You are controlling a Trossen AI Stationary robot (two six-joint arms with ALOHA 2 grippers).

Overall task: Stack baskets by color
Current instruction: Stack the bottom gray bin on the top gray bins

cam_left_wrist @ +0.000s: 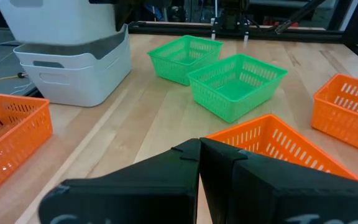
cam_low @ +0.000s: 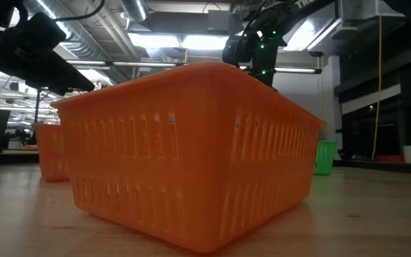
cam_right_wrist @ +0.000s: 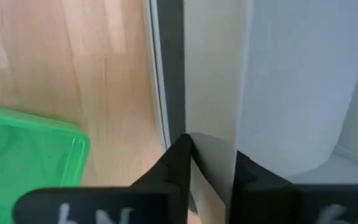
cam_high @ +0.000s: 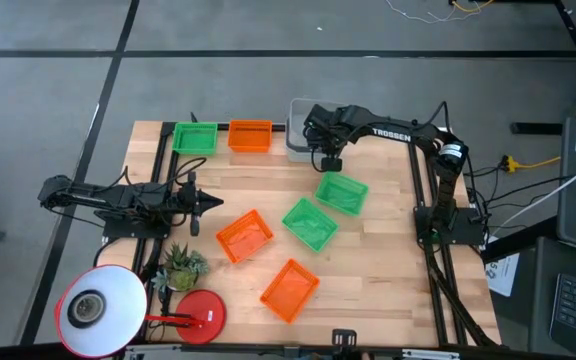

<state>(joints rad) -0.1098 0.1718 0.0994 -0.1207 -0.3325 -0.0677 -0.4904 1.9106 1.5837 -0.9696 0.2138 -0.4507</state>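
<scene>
Orange basket [cam_low: 191,143] fills the low view, closest to the front edge of the counter [cam_high: 388,270], empty and upright; in the high view it is the front-most basket [cam_high: 290,290].

Left to right on the counter:
- White lamp head [cam_high: 100,310], its red base [cam_high: 200,315] and a small plant [cam_high: 180,268] at front left.
- Left pincer [cam_high: 211,203] is mid-left, above bare wood, fingers pressed together, holding nothing. It points toward the second orange basket [cam_high: 245,236], near but apart.
- Green basket [cam_high: 195,137] at the back edge, with a third orange basket [cam_high: 250,135] just beside it on the right. Both single and empty.
- Second orange basket sits mid-counter, turned at an angle.
- Grey baskets [cam_high: 301,143] at back centre, right of the third orange one. They are not nested; the left wrist view shows one held above another [cam_left_wrist: 73,56], total count unclear.
- Right pincer [cam_high: 330,160] is at the grey baskets' near right corner, pinching the grey wall between its fingers [cam_right_wrist: 179,162].
- Two more green baskets, one [cam_high: 310,223] mid-counter and one [cam_high: 341,193] just behind and right of it, corners near or touching, both empty and angled.

No green or orange basket is stacked on another.
</scene>
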